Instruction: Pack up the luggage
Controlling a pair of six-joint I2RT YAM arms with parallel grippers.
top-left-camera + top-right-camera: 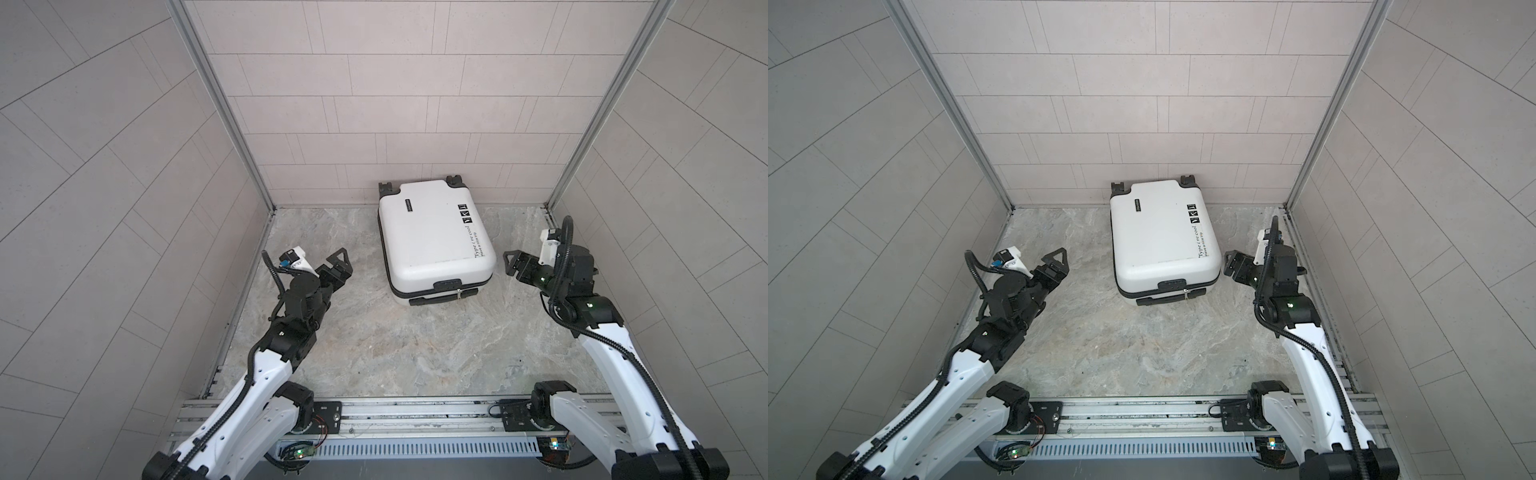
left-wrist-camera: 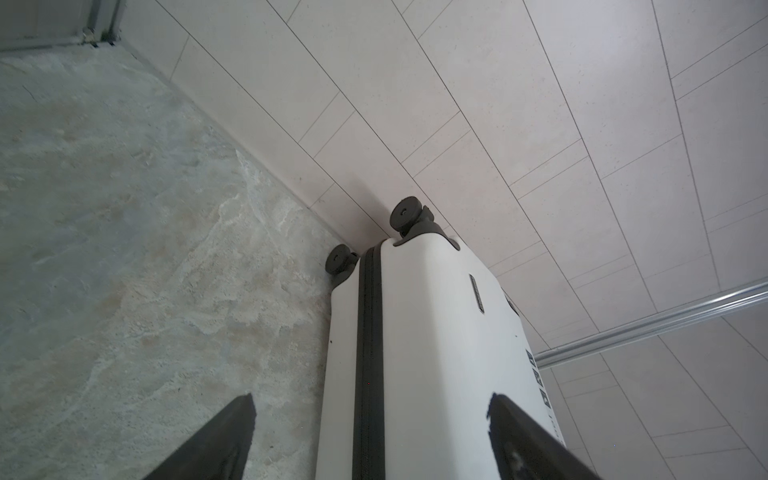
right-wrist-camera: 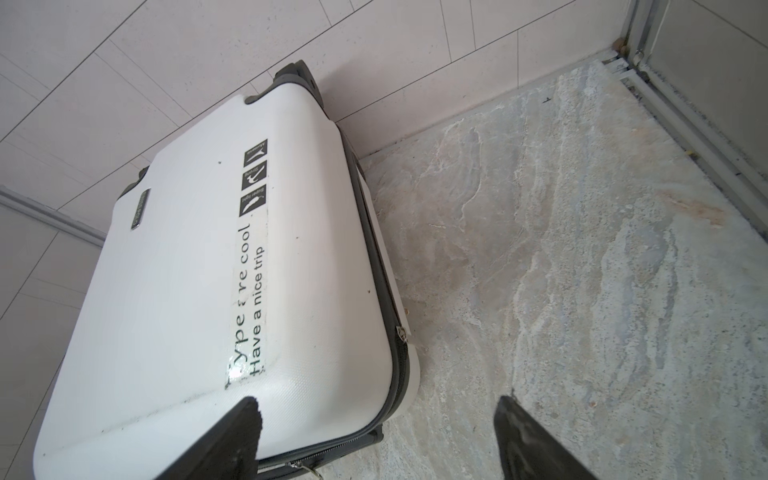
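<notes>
I have one suitcase on the stone-patterned table, and nothing else lies loose on it. The suitcase is closed and lying flat on a broad side, slightly skewed, with its wheel end up against the tiled back wall and its handle end facing my two arms. In the left wrist view I count two black wheels, one high and one low, with the black zipper band running down the side of the white shell. In the right wrist view the shell shows three black icon squares in a row and two lines of black text beside them. The left gripper sits off the suitcase's left side, well apart from it, jaws spread wide with nothing between them. The right gripper sits just beside the near right corner, not touching in both top views, jaws likewise wide and empty. A small metal zipper pull hangs at the handle end, by the black handle.
</notes>
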